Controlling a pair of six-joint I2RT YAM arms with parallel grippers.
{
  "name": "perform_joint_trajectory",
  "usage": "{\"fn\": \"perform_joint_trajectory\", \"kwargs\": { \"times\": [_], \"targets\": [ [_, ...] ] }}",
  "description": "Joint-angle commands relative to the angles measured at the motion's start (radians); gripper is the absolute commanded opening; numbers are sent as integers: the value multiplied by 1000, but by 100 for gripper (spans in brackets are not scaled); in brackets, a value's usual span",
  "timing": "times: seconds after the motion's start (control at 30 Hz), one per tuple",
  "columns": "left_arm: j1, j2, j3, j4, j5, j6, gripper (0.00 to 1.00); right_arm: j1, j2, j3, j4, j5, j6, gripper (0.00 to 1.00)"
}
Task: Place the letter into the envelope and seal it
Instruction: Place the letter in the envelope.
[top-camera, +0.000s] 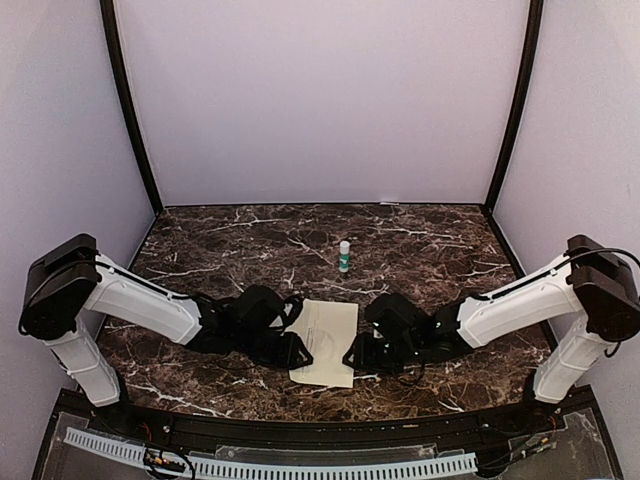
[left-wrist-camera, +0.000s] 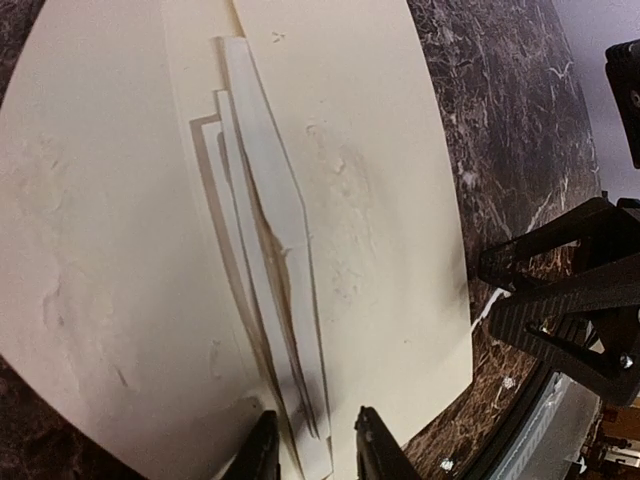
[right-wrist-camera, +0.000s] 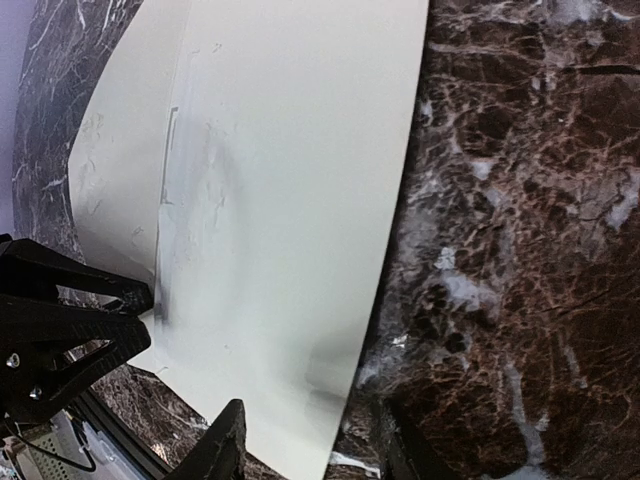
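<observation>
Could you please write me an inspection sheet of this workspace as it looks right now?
Surface: dark marble table with white veins.
Job's things: cream envelope lies flat at the near middle; white edges, apparently the letter, show along its flap line.
Clutter: glue stick upright behind the envelope.
Grippers: left gripper and right gripper flank the envelope, fingers apart.
Cables: wires below the near edge.
Surroundings: plain walls, black frame posts.

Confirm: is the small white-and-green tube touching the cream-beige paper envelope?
Apart. Top view shows the small white-and-green tube standing beyond the cream-beige paper envelope, bare dark marble tabletop between them.
</observation>
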Motion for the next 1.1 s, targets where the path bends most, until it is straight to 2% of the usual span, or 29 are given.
{"fn": "perform_joint_trajectory", "kwargs": {
  "times": [0.0,0.13,0.5,1.07],
  "targets": [
    [-3,-48,29,-99,-57,40,28,10,-51,-18,-54,60,6,43],
    [-2,-33,40,-90,-65,46,32,4,-70,-29,-60,77,5,47],
    [5,7,116,-82,-90,74,39,-33,-47,-32,-10,44,-8,47],
    [27,112,172,-98,-101,147,42,-41,11,-19,50,2,-12,47]
  ]
}}
